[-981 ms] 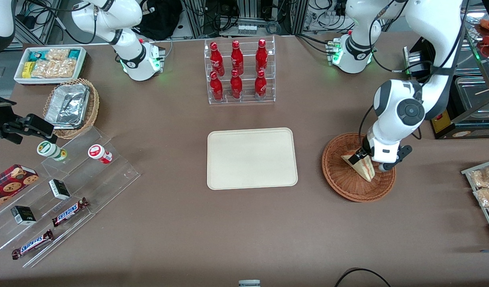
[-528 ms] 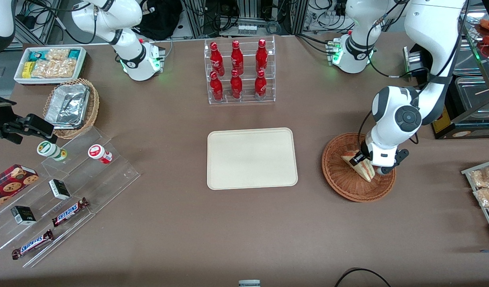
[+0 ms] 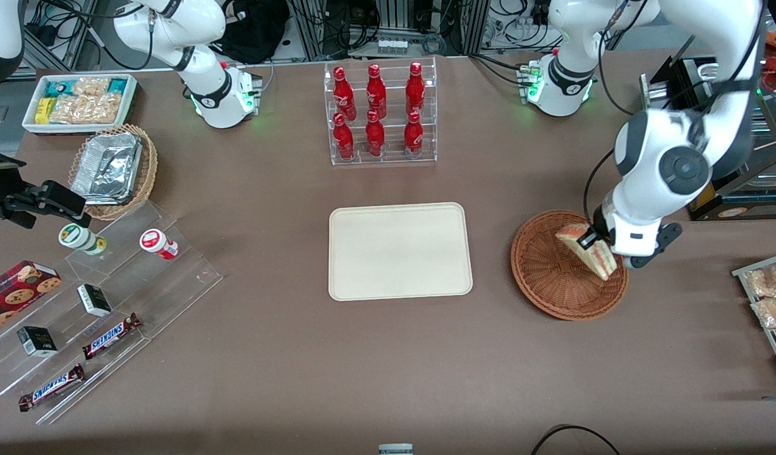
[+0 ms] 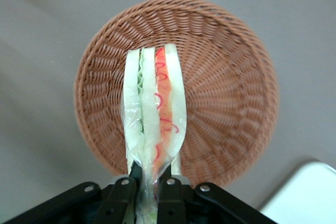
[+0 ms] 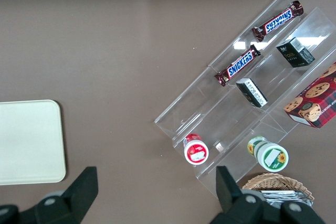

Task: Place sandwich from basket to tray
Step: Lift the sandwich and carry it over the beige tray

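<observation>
Lifted since a second ago, the claw [image 3: 591, 245] pinches the sandwich [image 3: 588, 250] by one end, above the basket [image 3: 546, 284]. Soft bread could slip out before reaching the tray [image 3: 399, 250].

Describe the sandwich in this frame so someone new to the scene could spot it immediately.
Find the round reddish-brown wicker basket toward the working arm's end of the table, beside the cream tray. Above it, the left pincer is shut on the sandwich, a wrapped wedge of pale bread. Its red and green filling layers mark it out.
</observation>
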